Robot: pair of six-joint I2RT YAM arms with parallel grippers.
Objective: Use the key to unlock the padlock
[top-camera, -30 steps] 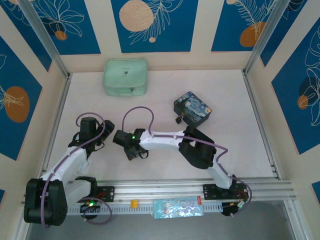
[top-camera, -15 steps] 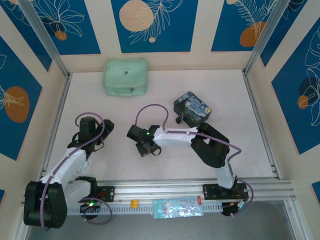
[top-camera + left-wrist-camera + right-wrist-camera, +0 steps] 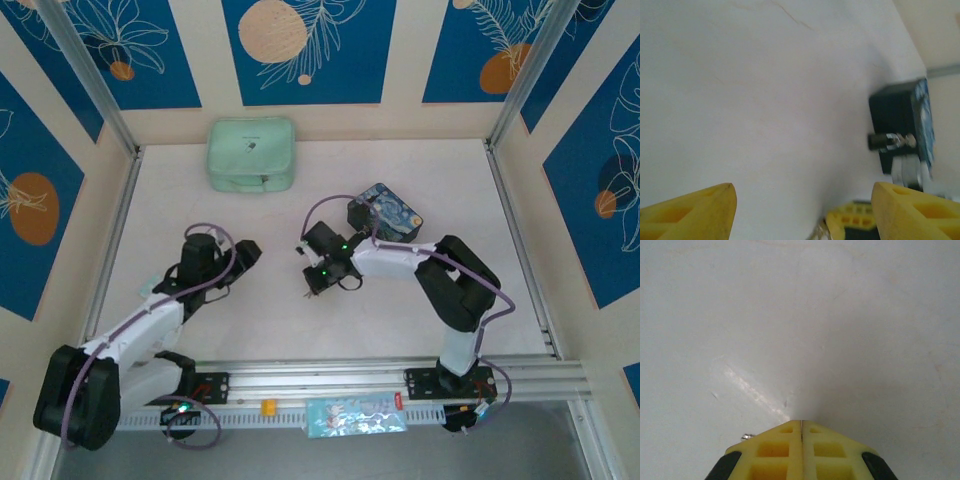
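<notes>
The pale bench (image 3: 250, 200) carries a mint-green pouch (image 3: 251, 154) at the back. Right of centre on it stands the swirl-painted tin box (image 3: 388, 218), with the right arm reaching in beside its near-left corner. The step in hand looks to be bringing the key to the lock. Doing it well means coming in low and slow along the line of the keyhole, blade square to it, without nudging the light box aside. The left fingers (image 3: 690, 212), spread wide and empty over bare bench and aimed at the box, seem well placed to steady the lock body should it swing. The right fingers (image 3: 775, 450) are pressed flat together. The padlock (image 3: 888, 141) sits against the side of the box: a small dark stub with thin silvery metal beside it, blurred, and its keyhole cannot be made out. The key (image 3: 746, 436) shows as a mere silvery speck at the left edge of the right fingers, so I judge it pinched between them, its blade hidden.
</notes>
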